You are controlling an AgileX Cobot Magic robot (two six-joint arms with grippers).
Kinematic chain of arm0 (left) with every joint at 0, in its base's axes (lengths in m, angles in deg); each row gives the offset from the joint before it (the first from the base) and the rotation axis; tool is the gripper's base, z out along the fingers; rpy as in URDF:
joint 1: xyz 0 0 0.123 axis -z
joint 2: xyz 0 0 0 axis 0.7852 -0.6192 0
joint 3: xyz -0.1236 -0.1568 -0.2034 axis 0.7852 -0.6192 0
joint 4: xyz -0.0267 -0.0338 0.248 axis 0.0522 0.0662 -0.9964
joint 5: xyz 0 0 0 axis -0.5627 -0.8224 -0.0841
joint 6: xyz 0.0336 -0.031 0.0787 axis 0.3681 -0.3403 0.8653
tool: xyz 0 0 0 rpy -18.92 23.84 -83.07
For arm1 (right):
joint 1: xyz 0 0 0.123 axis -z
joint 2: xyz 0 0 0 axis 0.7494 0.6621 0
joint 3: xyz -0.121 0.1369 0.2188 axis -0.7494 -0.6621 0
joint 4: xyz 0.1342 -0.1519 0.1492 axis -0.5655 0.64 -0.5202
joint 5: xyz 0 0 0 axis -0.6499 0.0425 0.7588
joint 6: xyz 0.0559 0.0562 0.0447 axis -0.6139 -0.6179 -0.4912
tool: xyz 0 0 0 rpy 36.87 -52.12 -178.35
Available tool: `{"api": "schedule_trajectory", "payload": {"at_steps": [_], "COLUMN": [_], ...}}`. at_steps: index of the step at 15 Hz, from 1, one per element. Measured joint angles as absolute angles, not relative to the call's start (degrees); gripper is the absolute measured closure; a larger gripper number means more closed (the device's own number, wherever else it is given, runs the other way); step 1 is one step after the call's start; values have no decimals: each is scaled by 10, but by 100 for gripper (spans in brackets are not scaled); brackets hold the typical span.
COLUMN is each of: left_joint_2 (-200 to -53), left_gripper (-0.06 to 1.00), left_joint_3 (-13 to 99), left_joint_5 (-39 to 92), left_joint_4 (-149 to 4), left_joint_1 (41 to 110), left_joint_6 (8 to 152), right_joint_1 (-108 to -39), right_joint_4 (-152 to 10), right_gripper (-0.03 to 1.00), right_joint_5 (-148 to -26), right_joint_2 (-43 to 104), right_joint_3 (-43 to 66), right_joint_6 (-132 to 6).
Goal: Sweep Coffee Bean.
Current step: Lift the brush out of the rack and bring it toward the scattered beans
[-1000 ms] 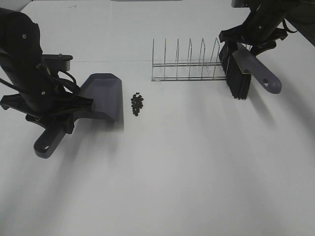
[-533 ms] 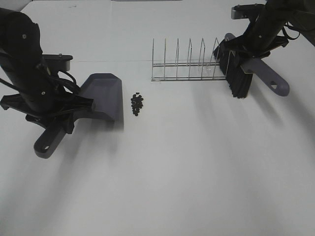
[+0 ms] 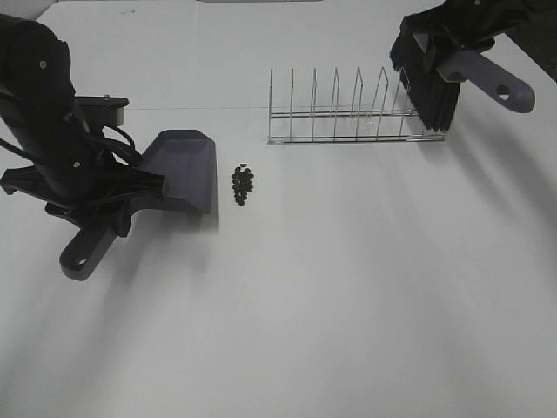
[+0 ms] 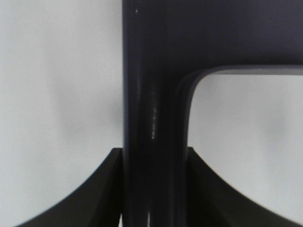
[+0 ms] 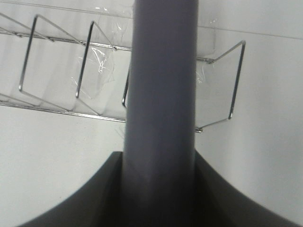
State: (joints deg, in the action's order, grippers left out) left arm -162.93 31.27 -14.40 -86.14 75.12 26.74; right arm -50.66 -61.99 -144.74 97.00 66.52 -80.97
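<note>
With our left gripper (image 4: 154,156) clamped on the dustpan (image 3: 180,167) and right gripper (image 5: 160,158) on the brush (image 3: 431,87), we should lower the bristles just right of the coffee bean (image 3: 243,185) pile, left of middle, and push gently.

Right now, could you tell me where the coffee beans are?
In the high view, the coffee beans lie piled left of centre, just right of the dustpan, apart from it.

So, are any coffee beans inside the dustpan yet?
No, the coffee beans sit piled on the table, just clear of the dustpan.
</note>
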Motion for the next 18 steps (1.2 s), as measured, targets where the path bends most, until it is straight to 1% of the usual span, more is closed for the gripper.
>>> {"api": "schedule_trajectory", "payload": {"at_steps": [2, 3, 7, 9, 10, 11, 12, 14, 15, 18], "left_joint_2": [-1629, -1629, -1629, -1629, -1629, -1629, -1629, -1629, -1629, -1647], "left_gripper": [62, 62, 62, 62, 62, 62, 62, 62, 62, 62], "left_joint_3": [313, 313, 313, 313, 313, 313, 313, 313, 313, 313], "left_joint_5": [-144, -145, -159, -159, -161, -161, -161, -161, -161, -162], "left_joint_4": [-861, -861, -861, -861, -861, -853, -852, -848, -848, -841], "left_joint_1": [751, 751, 751, 751, 751, 751, 751, 751, 751, 751], "left_joint_6": [267, 270, 278, 278, 278, 279, 279, 279, 279, 279], "right_joint_1": [-507, -507, -508, -524, -540, -576, -587, -636, -645, -685], "right_joint_4": [-627, -637, -679, -678, -674, -650, -641, -592, -581, -544], "right_gripper": [68, 68, 68, 68, 68, 68, 68, 68, 68, 68], "right_joint_5": [-1478, -1478, -1487, -1486, -1486, -1486, -1486, -1486, -1480, -1410], "right_joint_2": [969, 961, 907, 869, 843, 782, 768, 724, 724, 739], "right_joint_3": [716, 723, 725, 708, 676, 584, 555, 429, 407, 313], "right_joint_6": [-823, -833, -837, -837, -837, -837, -840, -898, -912, -956]}}
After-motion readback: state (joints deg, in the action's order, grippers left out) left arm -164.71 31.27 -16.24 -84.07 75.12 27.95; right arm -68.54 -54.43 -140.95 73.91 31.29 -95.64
